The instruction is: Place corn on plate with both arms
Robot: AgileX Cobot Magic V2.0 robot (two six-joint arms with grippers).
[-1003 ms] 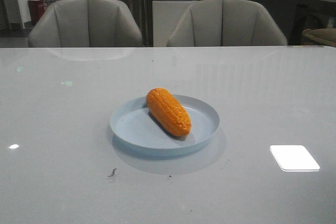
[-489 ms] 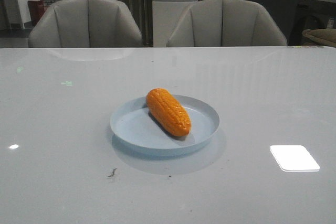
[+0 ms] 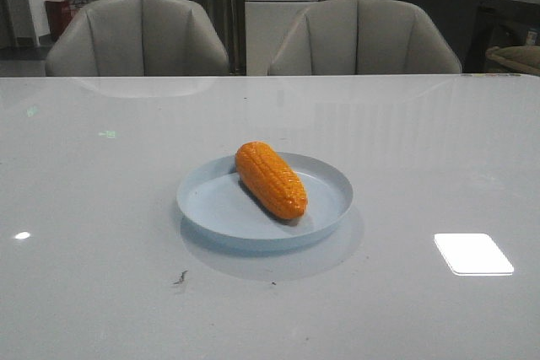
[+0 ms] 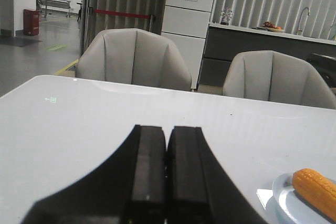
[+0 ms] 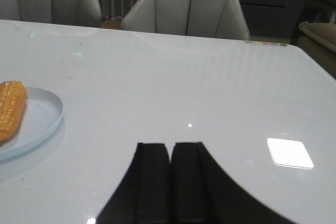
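Observation:
The orange-yellow corn (image 3: 271, 180) lies across the pale blue plate (image 3: 219, 208) in the middle of the white table, its tapered end toward the far left. Neither arm shows in the front view. In the left wrist view my left gripper (image 4: 166, 129) is shut and empty, with the corn (image 4: 315, 192) and plate (image 4: 286, 203) off to one side. In the right wrist view my right gripper (image 5: 170, 146) is shut and empty, with the corn (image 5: 10, 108) and plate (image 5: 42, 116) off to the other side. Both grippers are well apart from the plate.
Two grey chairs (image 3: 139, 35) (image 3: 363, 35) stand behind the table's far edge. A bright light reflection (image 3: 472, 253) lies on the table at the right. A small dark speck (image 3: 180, 276) lies in front of the plate.

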